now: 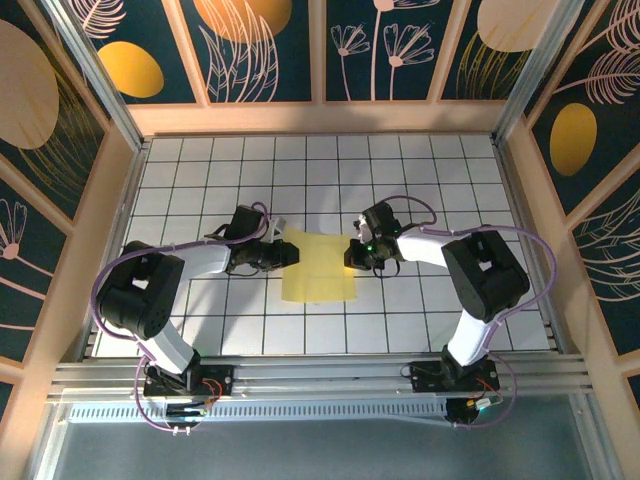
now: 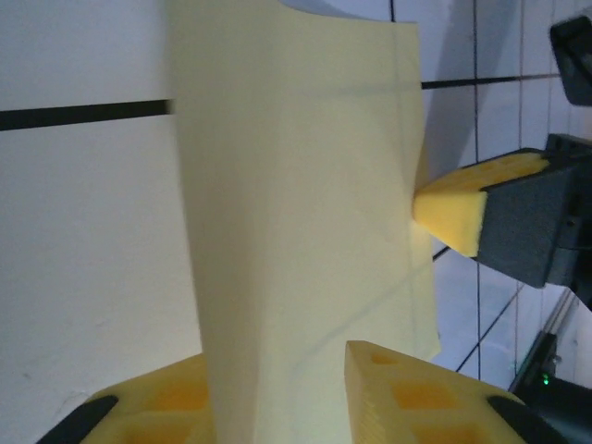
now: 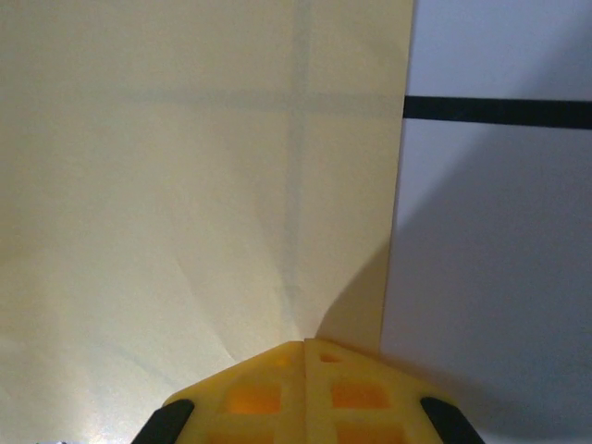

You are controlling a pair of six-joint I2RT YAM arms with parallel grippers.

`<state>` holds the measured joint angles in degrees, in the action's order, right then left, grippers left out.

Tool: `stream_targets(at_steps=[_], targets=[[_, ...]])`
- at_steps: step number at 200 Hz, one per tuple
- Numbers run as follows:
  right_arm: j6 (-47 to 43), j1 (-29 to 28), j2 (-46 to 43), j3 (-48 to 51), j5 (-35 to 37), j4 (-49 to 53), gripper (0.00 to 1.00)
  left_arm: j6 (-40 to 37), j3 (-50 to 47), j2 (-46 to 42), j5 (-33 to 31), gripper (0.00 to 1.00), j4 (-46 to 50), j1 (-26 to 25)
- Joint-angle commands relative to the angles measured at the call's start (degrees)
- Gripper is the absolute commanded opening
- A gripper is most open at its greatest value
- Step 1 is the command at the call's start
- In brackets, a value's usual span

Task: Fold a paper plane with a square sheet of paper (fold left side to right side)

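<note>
Arms: two, bolted at the near edge of the table [image 1: 200, 160], both reaching in toward its middle.
Left gripper [image 1: 272, 252]: at the sheet's left edge, jaws apart. In the left wrist view the paper stands up between its fingers [image 2: 416, 393].
Right gripper [image 1: 356, 250]: at the sheet's right edge, jaws together, the pads meeting tip to tip over the paper just inside that edge. Whether they nip the paper or only press on it, I cannot tell.
Square sheet of paper [image 1: 318, 272]: about the middle of the table, between the two grippers. Its left part is raised and curling, and its right part lies flat on the tiles.
Stage, as I judge it: the left side is lifted for carrying over to the right side, and no fold is pressed yet.
Risk 1: with the left jaws apart, the raised flap may slip out and drop back flat.
Risk 2: if the right gripper's hold is weak, the whole sheet could slide toward the right edge and the crease would land crooked.
Risk 3: a loose curl may buckle into a stray crease.
Count: one sheet, two grippers, two arms.
</note>
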<state>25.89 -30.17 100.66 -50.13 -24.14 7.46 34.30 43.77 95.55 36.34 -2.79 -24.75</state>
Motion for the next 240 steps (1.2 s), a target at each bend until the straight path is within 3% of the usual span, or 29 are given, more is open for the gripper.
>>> stream_targets(at_steps=[1, 65, 129, 154, 208, 221, 240], targets=[[-0.2, -0.9, 1.9, 0.7, 3.2, 2.4, 0.06, 2.9, 0.3, -0.1, 5.1, 0.38, -3.2, -0.5], [0.6, -0.9, 1.8, 1.6, 2.6, 0.3, 0.07, 8.6, 2.1, -0.9, 8.8, 0.61, -10.7, -3.9], [1.7, -0.9, -1.0, 3.2, 0.4, -2.8, 0.07, 10.9, 4.3, 5.7, 8.3, 0.63, -15.0, -6.1], [2.6, -0.9, -2.1, 4.2, -0.9, -4.8, 0.06, 10.9, 5.2, 7.4, 8.2, 0.53, -15.2, -6.6], [3.0, -0.9, -5.9, 4.5, -0.1, -5.4, 0.04, 9.8, 5.6, 9.3, 5.6, 0.11, -12.8, -7.0], [3.0, -0.8, -7.8, 4.8, 1.4, -5.1, 0.05, 9.7, 5.6, 9.4, 5.2, 0.05, -12.4, -7.0], [3.0, 0.9, -11.2, 6.4, 1.7, -5.9, 0.15, 9.6, 5.4, 9.3, 4.9, 0.02, -12.5, -7.1]])
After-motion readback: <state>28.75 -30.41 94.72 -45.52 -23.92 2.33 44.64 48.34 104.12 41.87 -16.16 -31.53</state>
